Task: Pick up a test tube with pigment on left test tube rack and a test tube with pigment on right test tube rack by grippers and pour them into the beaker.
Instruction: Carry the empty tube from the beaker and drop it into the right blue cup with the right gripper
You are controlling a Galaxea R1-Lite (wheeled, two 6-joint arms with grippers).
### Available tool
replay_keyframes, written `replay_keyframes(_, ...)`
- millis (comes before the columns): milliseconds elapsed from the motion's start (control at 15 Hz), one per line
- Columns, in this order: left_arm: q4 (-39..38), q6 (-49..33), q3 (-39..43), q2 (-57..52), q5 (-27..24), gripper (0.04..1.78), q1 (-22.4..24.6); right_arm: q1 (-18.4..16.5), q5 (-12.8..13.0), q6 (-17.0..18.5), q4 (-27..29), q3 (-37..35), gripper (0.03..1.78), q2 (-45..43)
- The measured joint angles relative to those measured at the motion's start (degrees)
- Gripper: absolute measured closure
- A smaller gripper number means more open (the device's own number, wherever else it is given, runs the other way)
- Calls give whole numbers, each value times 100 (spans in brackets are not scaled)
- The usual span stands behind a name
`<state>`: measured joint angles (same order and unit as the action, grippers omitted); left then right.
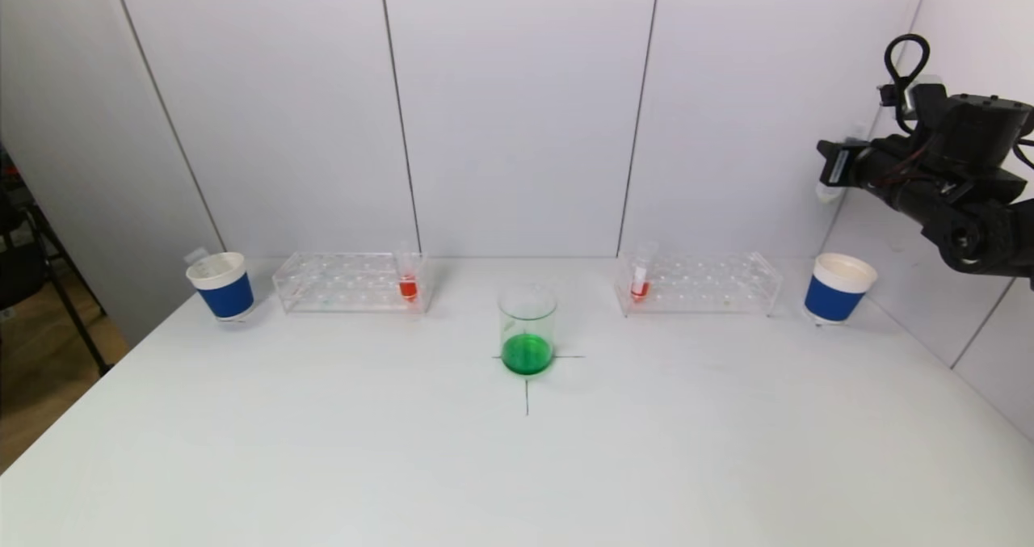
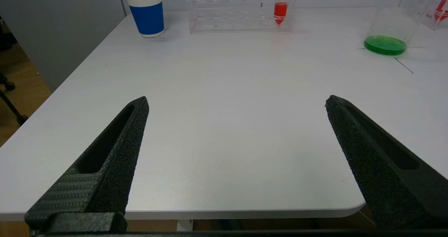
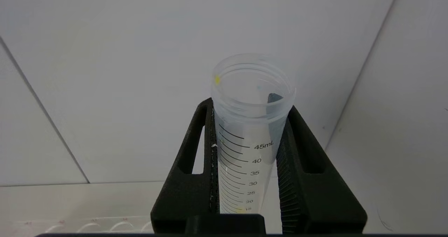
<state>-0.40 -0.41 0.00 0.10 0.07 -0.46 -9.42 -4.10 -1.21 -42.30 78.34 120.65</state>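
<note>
A glass beaker with green liquid stands at the table's centre on a cross mark; it also shows in the left wrist view. The left rack holds one tube of red pigment. The right rack holds one tube of red pigment. My right gripper is raised high at the far right, above the right cup. In the right wrist view it is shut on a clear graduated test tube that looks empty. My left gripper is open and empty over the table's near left edge, out of the head view.
A blue-and-white paper cup stands left of the left rack, with a clear tube top showing in it. A second cup stands right of the right rack. White wall panels close the back and right sides.
</note>
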Motion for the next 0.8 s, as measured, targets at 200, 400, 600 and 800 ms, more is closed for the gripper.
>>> replay_keyframes(200, 2, -2, 0, 0, 0, 6, 2, -110, -1, 150, -9, -160, 129, 33)
replay_keyframes(400, 0, 0, 0, 0, 0, 6, 0, -151, 16, 162, -12, -288, 129, 110)
replay_keyframes(600, -1, 0, 0, 0, 0, 6, 2, -226, 9, 167, -17, -461, 129, 171)
replay_keyframes(800, -1, 0, 0, 0, 0, 6, 2, -388, -9, 150, -447, -697, 129, 263)
